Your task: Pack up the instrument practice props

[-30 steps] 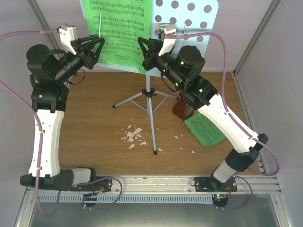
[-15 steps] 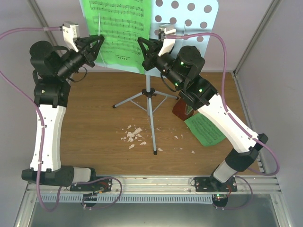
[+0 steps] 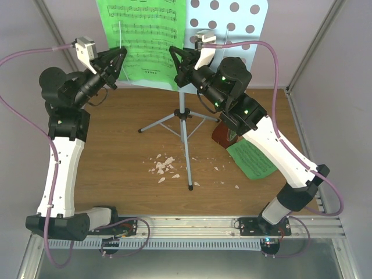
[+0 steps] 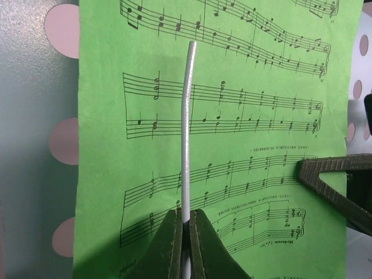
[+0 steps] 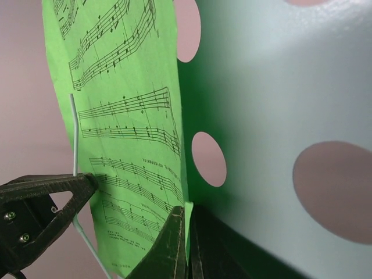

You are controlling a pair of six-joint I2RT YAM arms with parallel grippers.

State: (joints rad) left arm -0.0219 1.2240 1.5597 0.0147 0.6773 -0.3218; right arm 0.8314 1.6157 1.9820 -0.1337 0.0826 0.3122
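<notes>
Clamping wire page-holder (image 4: 187,128), left gripper (image 4: 186,224), right gripper (image 5: 187,220) pinched on right edge of sheet music (image 5: 133,116), music stand (image 5: 279,87) behind.

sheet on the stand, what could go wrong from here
1. The left hand is shut on the wire standing upright in front of the sheet, while the right hand pinches the sheet's edge. Pulling before the wire lifts could tear the paper.
2. Both hands grip high on the stand, which rests on a thin tripod. A sideways tug might tip it.
</notes>
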